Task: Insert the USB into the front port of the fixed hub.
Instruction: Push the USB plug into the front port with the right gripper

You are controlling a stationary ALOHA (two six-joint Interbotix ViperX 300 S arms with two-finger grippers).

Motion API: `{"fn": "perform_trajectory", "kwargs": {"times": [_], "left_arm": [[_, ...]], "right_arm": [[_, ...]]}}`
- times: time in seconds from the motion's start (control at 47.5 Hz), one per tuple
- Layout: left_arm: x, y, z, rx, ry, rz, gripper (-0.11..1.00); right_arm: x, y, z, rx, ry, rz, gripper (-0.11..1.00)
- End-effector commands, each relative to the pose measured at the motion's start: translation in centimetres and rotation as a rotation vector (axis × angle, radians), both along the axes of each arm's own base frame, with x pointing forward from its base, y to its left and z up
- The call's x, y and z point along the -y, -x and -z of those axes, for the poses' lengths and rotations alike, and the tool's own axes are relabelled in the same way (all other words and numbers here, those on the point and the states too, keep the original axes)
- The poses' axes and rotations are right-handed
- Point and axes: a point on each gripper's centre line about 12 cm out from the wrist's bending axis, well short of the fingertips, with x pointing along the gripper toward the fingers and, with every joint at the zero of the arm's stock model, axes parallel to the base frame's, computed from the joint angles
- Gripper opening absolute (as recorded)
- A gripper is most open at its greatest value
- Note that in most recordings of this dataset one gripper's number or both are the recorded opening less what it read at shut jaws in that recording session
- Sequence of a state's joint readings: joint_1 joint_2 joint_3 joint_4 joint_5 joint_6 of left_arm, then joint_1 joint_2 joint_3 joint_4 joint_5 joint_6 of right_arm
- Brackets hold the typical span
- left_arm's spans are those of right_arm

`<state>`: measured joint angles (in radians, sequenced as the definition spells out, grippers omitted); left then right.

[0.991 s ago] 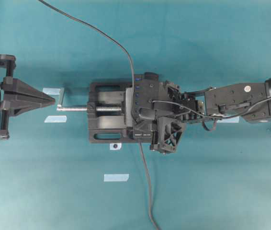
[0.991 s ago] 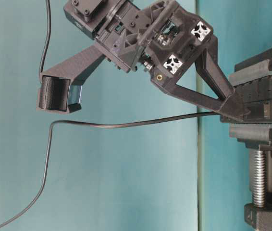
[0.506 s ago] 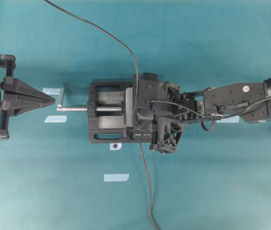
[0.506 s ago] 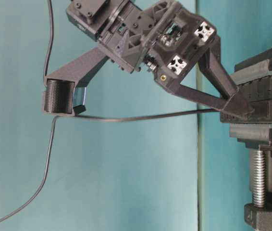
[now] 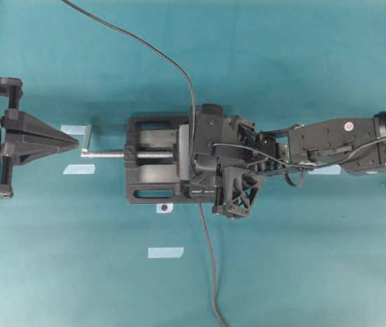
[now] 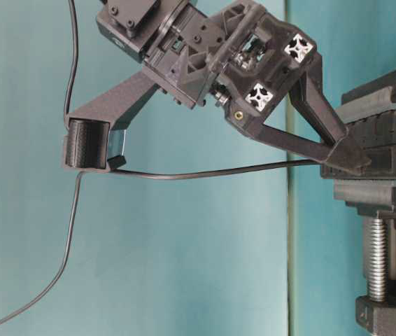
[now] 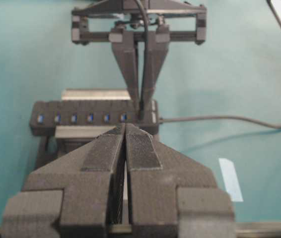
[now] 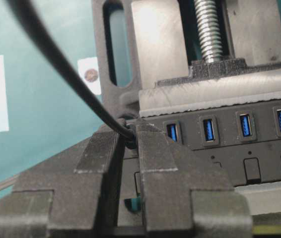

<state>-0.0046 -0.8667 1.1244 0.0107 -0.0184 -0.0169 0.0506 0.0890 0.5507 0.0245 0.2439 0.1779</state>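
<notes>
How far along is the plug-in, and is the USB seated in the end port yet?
Done: the hub is clamped in the vise, and the right gripper has pinched the USB at the row's end. In hand: pressing it at that end port. Left: confirm seating, which the fingers hide, then release. The left gripper is parked shut.

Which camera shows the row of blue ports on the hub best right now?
The right wrist view: four blue ports of the long black bar-shaped hub sit close and sharp beside the right gripper. The left wrist view shows six, small and distant. Overhead, the gripper covers them. Table-level shows only the hub's end.
</notes>
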Motion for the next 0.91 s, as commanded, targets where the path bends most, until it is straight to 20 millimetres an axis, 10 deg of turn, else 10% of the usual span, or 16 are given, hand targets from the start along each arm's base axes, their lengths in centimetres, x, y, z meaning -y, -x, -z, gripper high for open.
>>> {"fn": "perform_trajectory", "kwargs": {"times": [0.0,0.885], "left_arm": [[0.0,-0.2,-0.5,0.017,-0.001,0.002,0.0],[0.0,-0.2,-0.5,0.018,0.0,0.002,0.0]], "right_arm": [[-1.7,0.3,0.4,-0.022,-0.008,-0.031,0.07],[-1.1,-0.5,-1.1,-0.005,-0.003,-0.023,0.17]]}}
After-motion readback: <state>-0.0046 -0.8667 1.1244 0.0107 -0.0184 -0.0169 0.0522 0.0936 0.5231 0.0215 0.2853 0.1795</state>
